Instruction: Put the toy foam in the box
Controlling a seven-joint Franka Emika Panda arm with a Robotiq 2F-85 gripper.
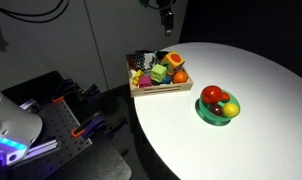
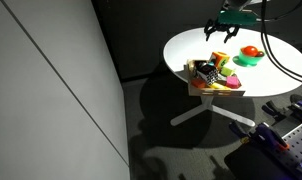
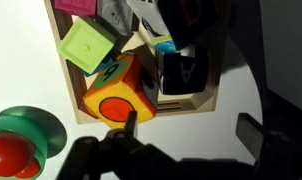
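The box is a shallow light-wood tray near the table's edge, and it shows in both exterior views. In the wrist view the toy foam, a boxy block with orange, yellow and green patches, lies inside the box at its near corner. My gripper is open and empty, above the bare white table just outside the box's near rim. In both exterior views the gripper hangs high above the table, beyond the box.
A green cube, a pink block and dark toys also fill the box. A round green bowl with red and yellow toy fruits stands beside it on the round white table.
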